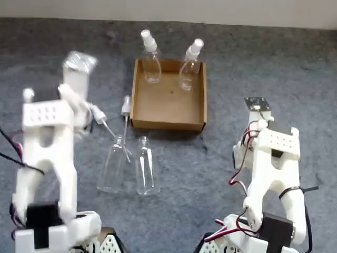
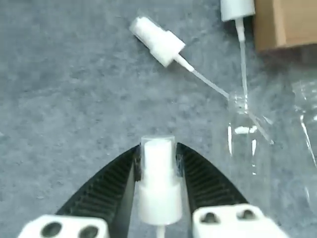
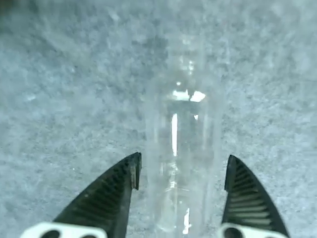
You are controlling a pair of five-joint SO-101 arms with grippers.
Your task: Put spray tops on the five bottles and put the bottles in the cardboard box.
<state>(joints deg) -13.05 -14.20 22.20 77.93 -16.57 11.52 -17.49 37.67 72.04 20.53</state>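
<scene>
Step in hand: capping. Left gripper (image 2: 157,153) fingers clenched on spray top (image 2: 157,191). Right gripper (image 3: 182,159) fingers released, straddling clear bottle (image 3: 181,109) on table. Next, likely: grasp bottle, align tube with neck.

The high camera hangs above and behind me, looking down and forward, far enough back to hold the whole cardboard box (image 1: 168,100) and the table (image 1: 295,63) around it. My left wrist camera looks down along my left pincer (image 2: 157,158), which clamps a spray top (image 2: 157,188), close over the table to the left of the box. It shares the box's near corner and the loose spray top (image 2: 237,9) beside it with the high view. My right wrist camera looks past my right pincer (image 3: 181,171), very close on a clear bottle (image 3: 183,139). Where that lies from the box, I cannot tell.
</scene>
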